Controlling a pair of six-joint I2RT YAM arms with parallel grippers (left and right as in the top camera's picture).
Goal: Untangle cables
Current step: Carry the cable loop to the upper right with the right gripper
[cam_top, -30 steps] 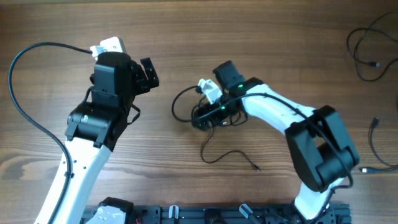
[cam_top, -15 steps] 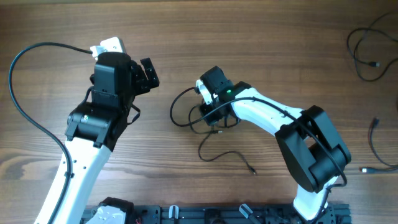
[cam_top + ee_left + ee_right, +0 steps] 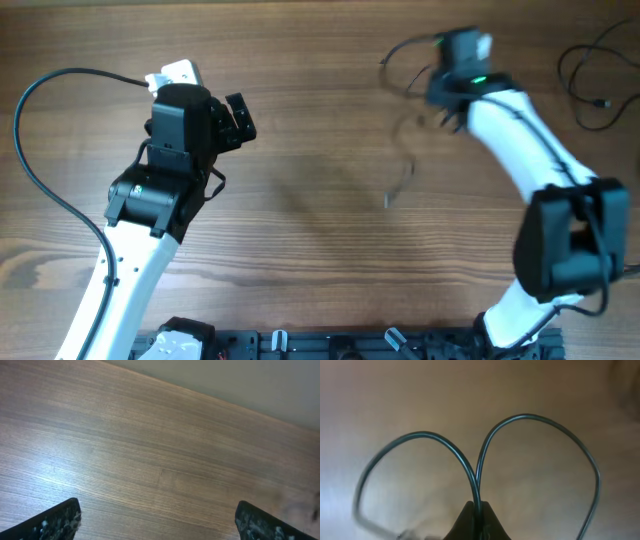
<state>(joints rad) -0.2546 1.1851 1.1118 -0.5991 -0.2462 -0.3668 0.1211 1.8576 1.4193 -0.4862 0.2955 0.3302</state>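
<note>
My right gripper [image 3: 443, 92] is at the back right of the table, shut on a thin black cable [image 3: 403, 52]. The cable's loops hang from it, motion-blurred, with a loose end [image 3: 398, 186] trailing lower toward the middle. In the right wrist view the right gripper [image 3: 477, 511] pinches two strands of the cable [image 3: 520, 417], which arch out into two loops above the wood. My left gripper [image 3: 238, 118] is open at the left, apart from any cable. The left wrist view shows its fingertips [image 3: 57, 521] spread wide over bare wood.
More thin cables lie at the far right: a coil [image 3: 585, 85] at the back corner and another cord [image 3: 604, 228] near the right edge. The left arm's thick black cable [image 3: 40, 150] loops over the table's left side.
The right gripper shut on the cable bundle at the table's middle, lifted it and swung it to the back right. The left arm has not moved.
</note>
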